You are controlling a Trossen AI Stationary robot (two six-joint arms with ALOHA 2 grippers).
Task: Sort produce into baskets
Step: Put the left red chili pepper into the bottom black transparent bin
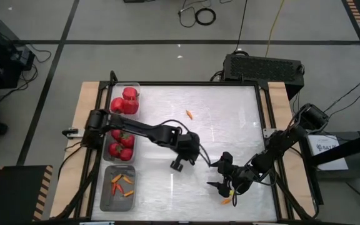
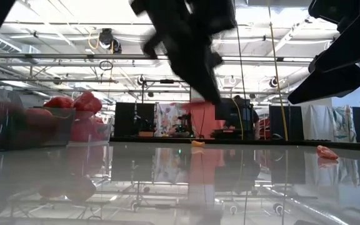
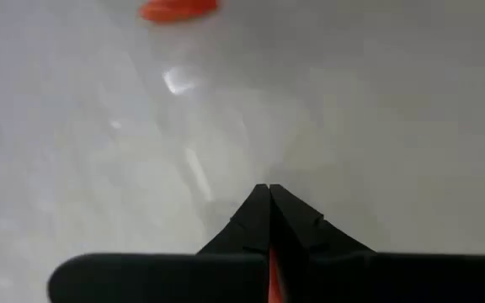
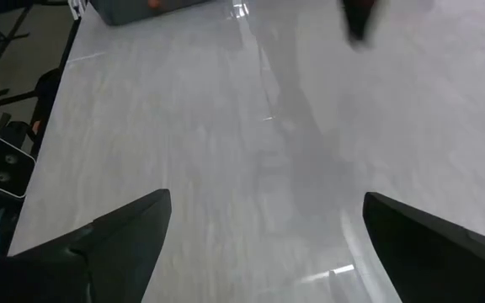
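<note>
Left gripper (image 1: pixel 177 165) pinched closed; near basket (image 1: pixel 107 199) holds chilies (image 1: pixel 122 185).

floor (image 1: pixel 136 25): grey, crossed by dark tape lines; fills upper part of high view
cables (image 1: pixel 199 14): coiled loops on floor, top centre of high view; a yellow cable (image 1: pixel 274 25) runs down at upper right
black box (image 1: pixel 264 67): vented dark unit, upper right of centre, touching table's far edge
table (image 1: pixel 224 112): glossy white top, wood-coloured side strips, black frame; centre of high view
hazard stripes (image 1: pixel 42 187): orange-black strip, lower left of high view
ceiling (image 2: pixel 74 37): bright, white trusses and pipes; upper part of low view
far room (image 2: pixel 167 119): dark cabinets, hanging cloths; mid-frame in low view
person (image 2: pixel 245 115): stands far back, right of centre; details unclear
tabletop reflections (image 2: pixel 167 181): mirror the room; lower half of low view
</note>
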